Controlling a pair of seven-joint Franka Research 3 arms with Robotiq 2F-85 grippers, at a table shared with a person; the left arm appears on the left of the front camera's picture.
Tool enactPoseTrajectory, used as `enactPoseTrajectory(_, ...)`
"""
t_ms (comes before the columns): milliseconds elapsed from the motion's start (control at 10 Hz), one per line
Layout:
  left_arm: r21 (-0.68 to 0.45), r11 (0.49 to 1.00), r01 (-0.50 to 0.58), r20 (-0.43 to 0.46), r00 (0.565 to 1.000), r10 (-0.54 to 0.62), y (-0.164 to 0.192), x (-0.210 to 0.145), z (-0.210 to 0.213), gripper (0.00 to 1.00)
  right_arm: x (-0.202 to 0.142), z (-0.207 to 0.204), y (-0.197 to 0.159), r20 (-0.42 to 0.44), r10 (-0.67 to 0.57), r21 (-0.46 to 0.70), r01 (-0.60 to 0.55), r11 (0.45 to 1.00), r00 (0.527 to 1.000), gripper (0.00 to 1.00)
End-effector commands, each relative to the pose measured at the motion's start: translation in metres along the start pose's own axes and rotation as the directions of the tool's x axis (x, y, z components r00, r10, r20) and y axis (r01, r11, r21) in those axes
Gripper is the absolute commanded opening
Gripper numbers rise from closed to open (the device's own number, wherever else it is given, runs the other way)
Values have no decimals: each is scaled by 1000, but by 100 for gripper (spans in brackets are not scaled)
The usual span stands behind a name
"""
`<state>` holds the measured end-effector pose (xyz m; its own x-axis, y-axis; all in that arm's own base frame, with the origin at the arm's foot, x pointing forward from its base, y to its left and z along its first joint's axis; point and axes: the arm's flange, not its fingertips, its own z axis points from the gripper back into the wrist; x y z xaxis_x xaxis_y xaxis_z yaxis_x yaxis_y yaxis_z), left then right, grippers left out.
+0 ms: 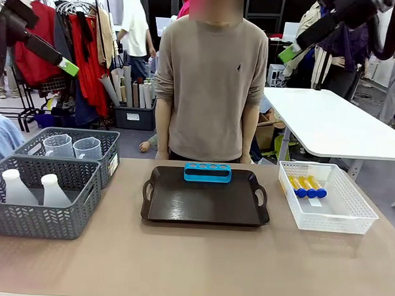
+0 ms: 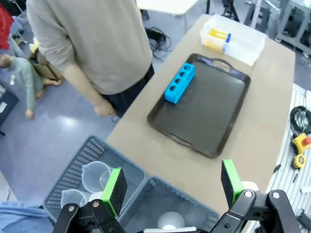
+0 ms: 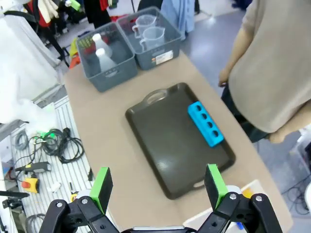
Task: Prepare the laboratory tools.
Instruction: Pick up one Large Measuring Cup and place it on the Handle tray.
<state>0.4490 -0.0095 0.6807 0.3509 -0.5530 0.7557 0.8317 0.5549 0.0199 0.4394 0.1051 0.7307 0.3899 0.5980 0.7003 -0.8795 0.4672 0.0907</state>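
Tools all lie in their baskets and none is on the tray yet, so I think the first pick is the step now. Three tubes lie side by side, touching, in the white basket at the right of the worktop. Two jugs stand in the far grey basket on the left. Two flasks stand in the near grey basket. A blue rack with four holes sits at the far edge of the tray, next to the person.

The left hand hangs high over the grey baskets, fingers wide apart, with nothing in it. The right hand hangs high over the right side of the worktop. Its fingers are wide apart too, and it holds nothing.

To do it well, the right hand should come straight down on an outer tube. It should grip the yellow middle and not bump the tubes beside it. The tube likely must be tipped upright before it goes in a rack hole. The left hand could pinch a jug by its wall, lift it clear of the basket rim and set it on bare tray.
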Motion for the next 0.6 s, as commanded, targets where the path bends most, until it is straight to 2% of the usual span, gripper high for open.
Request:
enactPoseTrajectory(0,8,1000,11,31,999,-11,11,7,8,100,-1,7,-17,30,40,18,-40,999,999,100)
enactPoseTrajectory(500,47,997,54,-23,998,-53,24,44,26,100,-12,28,-41,63,67,-6,-67,998,996,100)
